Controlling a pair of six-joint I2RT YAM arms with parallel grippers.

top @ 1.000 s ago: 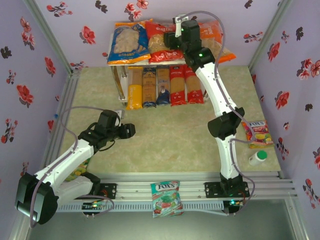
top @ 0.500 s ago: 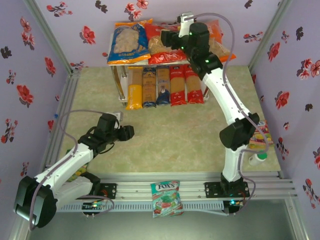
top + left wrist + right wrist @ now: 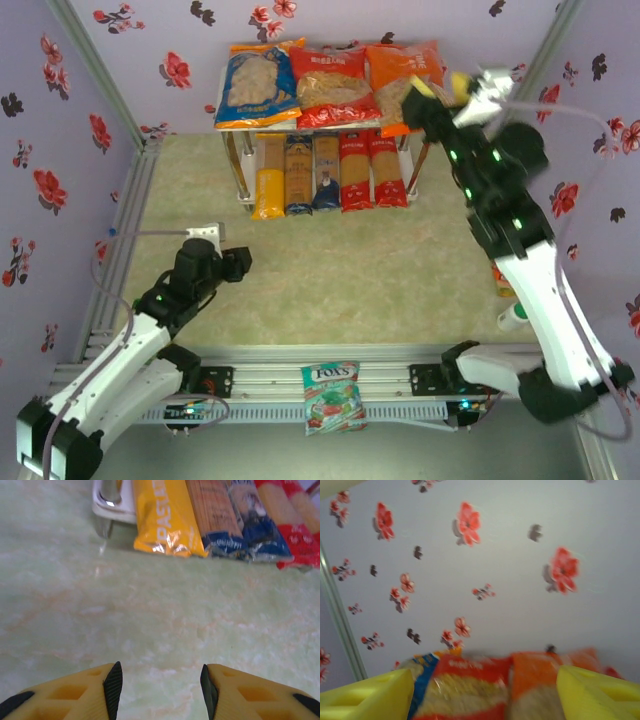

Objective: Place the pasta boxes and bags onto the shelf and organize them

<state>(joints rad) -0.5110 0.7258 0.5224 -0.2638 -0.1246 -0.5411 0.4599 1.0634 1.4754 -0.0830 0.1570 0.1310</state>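
Everything asked for looks to be shelved already. On the top board of the shelf (image 3: 243,168) the blue bag (image 3: 258,86), the red bag (image 3: 328,85) and the orange bag (image 3: 398,80) lie side by side. On the lower board the yellow pack (image 3: 268,182), the dark blue packs (image 3: 298,175) and the red packs (image 3: 356,170) sit in a row from left to right, their near ends reaching past the board's near edge. The right pincer (image 3: 440,88) hangs high at the far right, just beside the orange bag's right edge and smeared by blur; its wrist view shows its fingers (image 3: 375,695) wide apart with nothing between them. The left pincer (image 3: 238,262) sits low over the bare counter (image 3: 330,285), to the near left of the shelf, its fingers (image 3: 75,695) moderately apart and empty, facing the yellow pack. The step in hand seems to be getting clear of the shelf and perhaps a last tidy. To do it well, the right arm should rise and come away toward the near right rather than sweep across the top, because the orange bag seems to overhang the board's right end and a brush could drag it off. Its forearm also passes close to the white bottle (image 3: 515,316), so its path should be kept high there. If the packs need squaring, the left pincer could press their near ends gently straight toward the far side, keeping off the shelf's shiny leg. The FOX'S candy bag (image 3: 333,395) on the near rail is best left alone.
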